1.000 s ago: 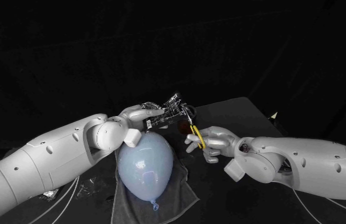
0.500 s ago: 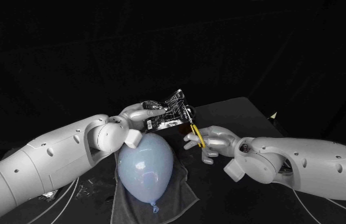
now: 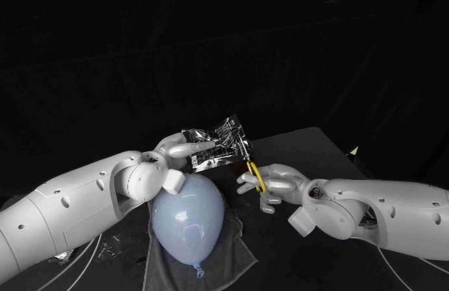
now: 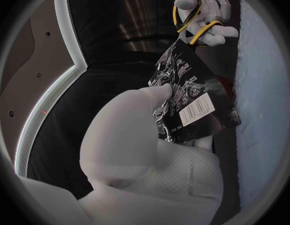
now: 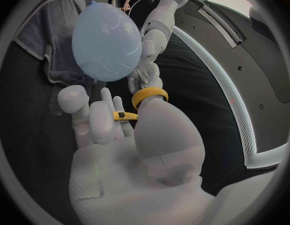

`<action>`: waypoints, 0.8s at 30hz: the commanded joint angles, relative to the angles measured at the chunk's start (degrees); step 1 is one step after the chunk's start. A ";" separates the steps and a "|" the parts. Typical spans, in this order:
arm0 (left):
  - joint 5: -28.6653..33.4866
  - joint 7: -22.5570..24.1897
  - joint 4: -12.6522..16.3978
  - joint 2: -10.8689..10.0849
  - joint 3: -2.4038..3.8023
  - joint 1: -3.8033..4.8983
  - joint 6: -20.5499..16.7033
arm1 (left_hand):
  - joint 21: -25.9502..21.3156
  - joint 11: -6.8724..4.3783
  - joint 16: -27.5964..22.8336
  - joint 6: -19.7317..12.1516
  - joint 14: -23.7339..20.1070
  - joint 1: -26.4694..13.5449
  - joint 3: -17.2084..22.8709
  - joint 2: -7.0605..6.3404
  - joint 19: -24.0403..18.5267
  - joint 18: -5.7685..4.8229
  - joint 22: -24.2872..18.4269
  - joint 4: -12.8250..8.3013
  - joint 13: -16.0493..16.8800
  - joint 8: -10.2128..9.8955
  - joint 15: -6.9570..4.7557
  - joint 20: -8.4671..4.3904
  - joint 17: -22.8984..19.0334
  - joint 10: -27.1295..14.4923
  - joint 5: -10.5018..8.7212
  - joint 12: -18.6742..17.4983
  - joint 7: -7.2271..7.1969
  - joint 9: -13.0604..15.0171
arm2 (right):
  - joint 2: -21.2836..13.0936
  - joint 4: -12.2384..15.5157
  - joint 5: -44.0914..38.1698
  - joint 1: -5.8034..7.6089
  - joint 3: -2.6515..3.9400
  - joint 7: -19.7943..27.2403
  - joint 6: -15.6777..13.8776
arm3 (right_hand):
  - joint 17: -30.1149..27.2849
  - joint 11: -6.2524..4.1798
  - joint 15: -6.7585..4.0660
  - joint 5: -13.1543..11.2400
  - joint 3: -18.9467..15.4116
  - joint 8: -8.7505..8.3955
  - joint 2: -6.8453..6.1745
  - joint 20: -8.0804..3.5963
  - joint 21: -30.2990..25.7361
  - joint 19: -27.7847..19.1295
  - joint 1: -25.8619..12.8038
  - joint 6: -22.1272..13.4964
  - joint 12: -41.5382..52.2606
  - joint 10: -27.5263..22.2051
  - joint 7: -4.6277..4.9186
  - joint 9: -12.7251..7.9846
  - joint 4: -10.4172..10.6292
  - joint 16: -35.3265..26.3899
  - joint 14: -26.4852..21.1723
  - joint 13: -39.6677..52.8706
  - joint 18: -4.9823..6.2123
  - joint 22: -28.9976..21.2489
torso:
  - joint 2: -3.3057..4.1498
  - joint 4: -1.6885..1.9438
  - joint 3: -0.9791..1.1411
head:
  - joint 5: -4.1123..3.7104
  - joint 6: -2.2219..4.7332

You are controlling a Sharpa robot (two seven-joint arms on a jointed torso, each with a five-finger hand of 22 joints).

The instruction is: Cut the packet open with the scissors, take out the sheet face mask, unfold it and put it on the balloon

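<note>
Head view, items by size.

1. Black table (image 3: 313, 149), matt top, carrying all that follows.
2. Grey cloth (image 3: 239, 252), rumpled, spread flat on the table near the robot's body, serving as bedding for the balloon.
3. Pale blue egg-shaped rubber balloon (image 3: 190, 216), lying on the cloth, knotted neck pointing toward the robot, rounded end just below the left hand.
4. Left silver hand (image 3: 180, 149), raised above the balloon's far end, fingers and thumb pinching the packet by its lower left part. Left wrist view: the thumb tip presses on the printed face beside the barcode.
5. Right silver hand (image 3: 276, 186), raised to the right of the balloon, fingers threaded through the scissors' loops and gripping them.
6. Glossy black-and-silver foil packet (image 3: 220, 141), held up clear of the table, tilted, between the two hands.
7. Yellow-handled scissors (image 3: 254, 173), blades pointing up and away and lying along the packet's right edge. Whether the blades bite into the foil cannot be told.
</note>
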 commanded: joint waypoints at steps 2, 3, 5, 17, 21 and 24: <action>-1.62 2.32 0.47 0.15 0.04 0.02 0.18 | 0.17 -0.04 -0.24 0.15 0.26 -0.22 -0.04 0.55 0.21 0.67 0.06 -0.30 0.06 0.40 0.00 -0.14 0.10 0.18 0.34 0.05 0.15 3.71 | 0.44 -0.52 1.23 0.57 0.10 1.78 -1.08 | 0.57 -0.28 -0.22 -0.08 0.42 0.61 0.13 -0.17 0.58 0.27 0.33 1.16 0.64 0.48 3.72 -0.14 0.26 0.11 0.04 -0.34 0.48 0.29 | 0.03 0.00 -0.01 | -0.14 -0.08; -1.65 2.43 0.51 0.15 0.04 0.02 0.18 | 0.17 -0.04 -0.24 0.15 0.26 -0.22 -0.04 0.55 0.21 0.67 0.06 -0.30 0.06 0.40 0.00 -0.14 0.10 0.18 0.34 0.05 0.15 3.71 | 0.52 -0.67 1.39 0.71 0.10 1.81 -1.37 | 1.15 -0.50 -0.43 -0.07 0.43 1.01 0.34 -0.26 1.40 0.78 0.56 1.86 1.16 1.33 3.46 -0.12 0.21 0.47 0.38 -0.40 0.33 0.59 | 0.03 -0.01 -0.01 | -0.09 -0.07; -1.69 2.65 0.56 0.14 0.04 0.02 0.16 | 0.18 -0.03 -0.26 0.13 0.24 -0.24 -0.02 0.57 0.18 0.66 0.06 -0.34 0.05 0.40 0.01 -0.14 0.10 0.16 0.33 0.04 0.16 3.72 | 0.60 -0.89 1.62 0.89 0.10 1.82 -1.86 | 3.21 -1.60 -1.09 -0.10 0.11 2.22 1.07 -0.91 4.55 2.62 1.20 4.04 3.02 4.48 2.55 -0.08 -0.09 1.69 1.56 -0.40 -0.22 1.92 | 0.04 0.01 -0.05 | -0.14 -0.10; -1.79 3.67 0.47 0.15 0.05 0.01 0.09 | 0.19 -0.02 -0.28 0.10 0.22 -0.26 0.01 0.60 0.15 0.66 0.06 -0.40 0.05 0.39 0.02 -0.14 0.10 0.14 0.33 0.04 0.17 3.74 | 0.31 -1.52 1.63 1.18 0.10 0.55 -3.48 | 10.37 -9.29 -7.76 -0.09 -2.54 13.68 4.92 -6.90 17.39 9.63 3.10 17.47 15.33 23.94 -5.43 5.80 -2.39 4.88 6.00 7.25 -2.79 8.17 | -0.03 0.05 -0.13 | -0.07 -0.24; -1.83 3.91 0.32 0.15 0.05 0.00 0.10 | 0.19 -0.02 -0.28 0.10 0.22 -0.26 0.01 0.60 0.15 0.66 0.06 -0.40 0.05 0.39 0.02 -0.14 0.10 0.14 0.33 0.04 0.17 3.74 | -0.13 -1.42 1.42 1.22 0.10 0.17 -3.52 | 10.94 -10.11 -8.66 -0.05 -2.55 16.52 5.17 -7.90 18.24 10.09 2.56 17.01 18.47 23.76 -6.37 9.40 -2.75 4.87 6.45 12.01 -3.02 8.68 | 0.00 -0.02 -0.11 | -0.05 -0.15; -1.95 3.99 0.29 0.14 0.05 0.00 0.13 | 0.20 -0.02 -0.30 0.08 0.21 -0.27 0.04 0.63 0.13 0.65 0.06 -0.45 0.05 0.38 0.02 -0.14 0.10 0.12 0.33 0.04 0.18 3.76 | -0.30 -1.33 1.38 1.23 0.10 0.20 -3.51 | 10.99 -10.18 -8.74 -0.07 -2.58 17.00 5.17 -8.01 18.29 10.10 2.35 16.61 19.23 23.21 -6.44 10.31 -2.86 4.81 6.51 13.59 -3.04 8.74 | -0.01 -0.02 -0.10 | -0.06 0.07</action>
